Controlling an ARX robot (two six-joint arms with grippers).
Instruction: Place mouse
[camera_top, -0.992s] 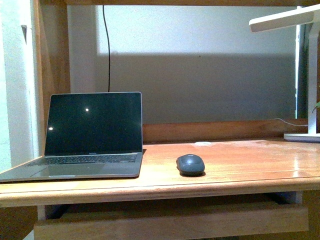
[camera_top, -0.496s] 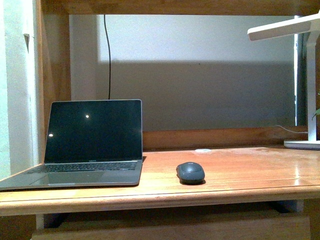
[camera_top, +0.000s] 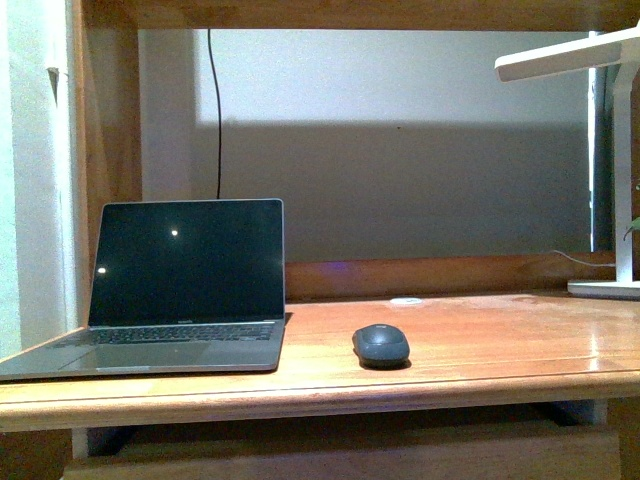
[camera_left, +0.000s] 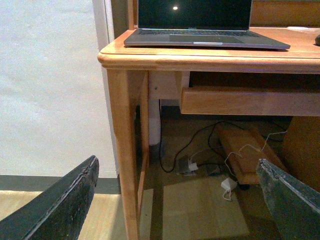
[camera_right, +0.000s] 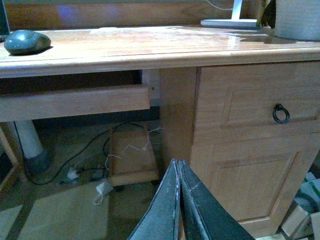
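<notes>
The mouse (camera_top: 381, 345), dark grey and oval, rests on the wooden desk (camera_top: 480, 345) just right of an open laptop (camera_top: 185, 285). It also shows in the right wrist view as the mouse (camera_right: 26, 41) on the desk top. No arm appears in the front view. My left gripper (camera_left: 177, 167) is open and empty, held low in front of the desk's left leg (camera_left: 125, 150). My right gripper (camera_right: 178, 165) is shut with nothing between its fingers, low before the desk, well below and away from the mouse.
A white desk lamp (camera_top: 600, 150) stands at the desk's right end. A small white disc (camera_top: 406, 300) lies behind the mouse. Under the desk are a keyboard tray (camera_right: 75, 102), cables and a low wooden trolley (camera_right: 131, 160). A drawer with a ring pull (camera_right: 281, 114) is at right.
The front view shifted between one second and half a second ago, so the desk sits lower in the picture. Since then nothing has moved; the mouse stays in place.
</notes>
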